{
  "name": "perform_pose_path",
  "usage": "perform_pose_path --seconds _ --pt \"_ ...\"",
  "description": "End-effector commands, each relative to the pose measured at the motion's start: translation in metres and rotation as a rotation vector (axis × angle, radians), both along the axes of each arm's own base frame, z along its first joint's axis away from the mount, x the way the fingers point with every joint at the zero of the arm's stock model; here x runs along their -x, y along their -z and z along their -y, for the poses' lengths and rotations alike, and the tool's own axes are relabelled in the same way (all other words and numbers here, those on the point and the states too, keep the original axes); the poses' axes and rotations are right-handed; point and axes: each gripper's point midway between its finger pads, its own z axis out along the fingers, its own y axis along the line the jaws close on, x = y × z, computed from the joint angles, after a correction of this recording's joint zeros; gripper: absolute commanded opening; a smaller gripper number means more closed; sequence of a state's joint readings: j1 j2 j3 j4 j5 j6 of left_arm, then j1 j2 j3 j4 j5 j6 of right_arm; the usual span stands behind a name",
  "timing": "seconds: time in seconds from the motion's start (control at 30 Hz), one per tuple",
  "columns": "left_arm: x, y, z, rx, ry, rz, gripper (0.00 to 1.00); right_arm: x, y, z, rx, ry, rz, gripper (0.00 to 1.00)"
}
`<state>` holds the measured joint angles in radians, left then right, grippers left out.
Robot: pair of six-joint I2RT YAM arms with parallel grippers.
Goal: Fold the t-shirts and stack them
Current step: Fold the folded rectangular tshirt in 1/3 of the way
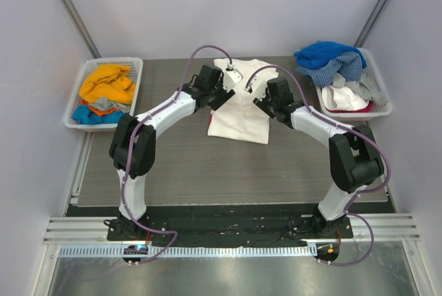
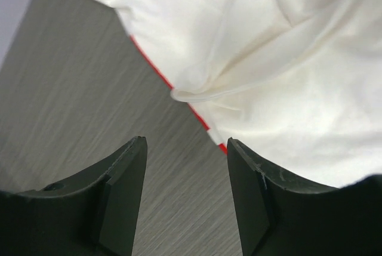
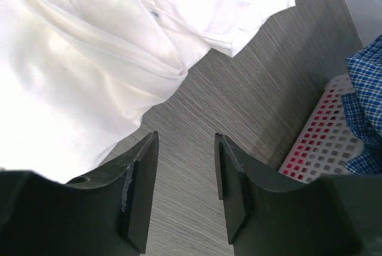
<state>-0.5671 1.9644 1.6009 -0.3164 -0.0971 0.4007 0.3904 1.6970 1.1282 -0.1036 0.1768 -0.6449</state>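
Left basket [image 1: 137,82]: white plastic with perforated walls, at ten o'clock on the table, close to the left wall
Right basket [image 1: 380,83]: white plastic with square holes in its side, at two o'clock, near the right wall
Table [image 1: 207,172]: dark grey wood-grain top
Rail [image 1: 69,230]: pale aluminium, across six o'clock along the near edge
Walls [image 1: 207,6]: plain pale panels at nine, twelve and three o'clock
Struts [image 1: 69,6]: two grey metal bars slanting in the back corners, at eleven and one o'clock

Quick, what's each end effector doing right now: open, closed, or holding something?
Left end effector: open, holding nothing.
Right end effector: open, holding nothing.
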Motion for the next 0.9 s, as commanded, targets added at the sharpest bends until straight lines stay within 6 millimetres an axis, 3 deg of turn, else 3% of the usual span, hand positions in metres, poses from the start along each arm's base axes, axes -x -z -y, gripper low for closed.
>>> perform_pose_path --seconds 0.0,0.03,0.33,0.87 --pt "0.011 0.026 0.027 0.028 0.145 -0.109 0.61 -0.001 0.0 -0.015 -0.056 -0.046 -0.005 0.47" --pt "0.012 0.036 0.03 0.025 0.157 -0.13 0.6 -0.001 0.001 -0.017 -0.056 -0.054 -0.009 0.47" --pt "-0.005 0.06 0.042 0.011 0.19 -0.149 0.59 -0.011 0.021 -0.023 -0.043 -0.071 -0.042 0.4" --pt "-0.051 0.047 0.035 0.096 0.03 -0.062 0.58 -0.003 0.037 -0.015 -0.012 -0.06 -0.066 0.38"
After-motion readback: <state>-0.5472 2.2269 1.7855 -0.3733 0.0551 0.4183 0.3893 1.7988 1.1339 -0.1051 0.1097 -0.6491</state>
